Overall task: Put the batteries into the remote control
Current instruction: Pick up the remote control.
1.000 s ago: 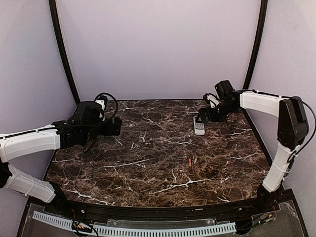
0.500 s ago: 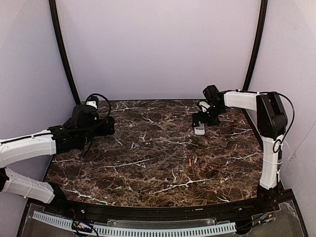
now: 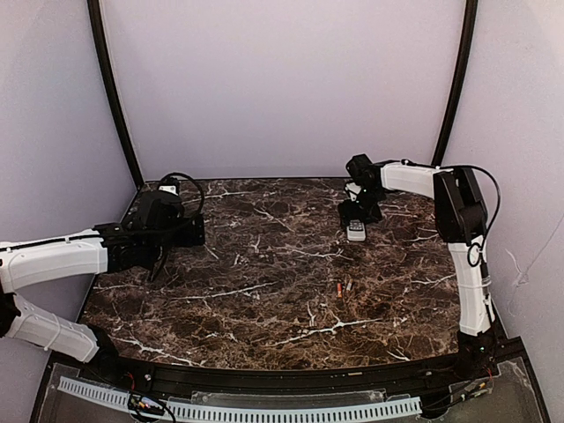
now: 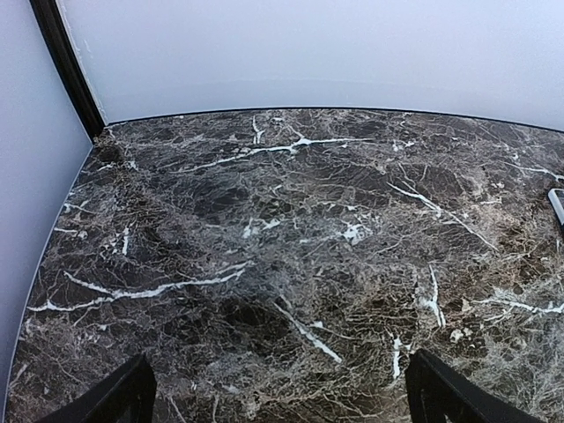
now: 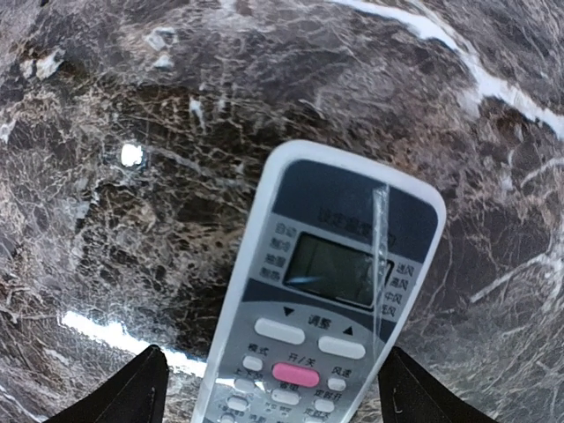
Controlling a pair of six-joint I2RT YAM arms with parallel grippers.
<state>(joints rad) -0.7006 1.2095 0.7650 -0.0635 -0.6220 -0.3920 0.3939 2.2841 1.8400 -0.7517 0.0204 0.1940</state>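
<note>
My left gripper (image 3: 196,231) hangs near the worktop's (image 3: 264,300) left edge, jaws wide apart with nothing between them. The batteries (image 3: 342,286), one orange-red, lie loose just right of the worktop's middle. Beyond them, toward the far right corner, the remote (image 5: 326,291) lies buttons-up beneath my right gripper (image 3: 356,217), whose jaws stand apart on either side of it.

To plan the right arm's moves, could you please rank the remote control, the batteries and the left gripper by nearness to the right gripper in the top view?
1. remote control: right under the right gripper, back right.
2. batteries: toward the front, centre-right.
3. left gripper: far over on the left side.
</note>
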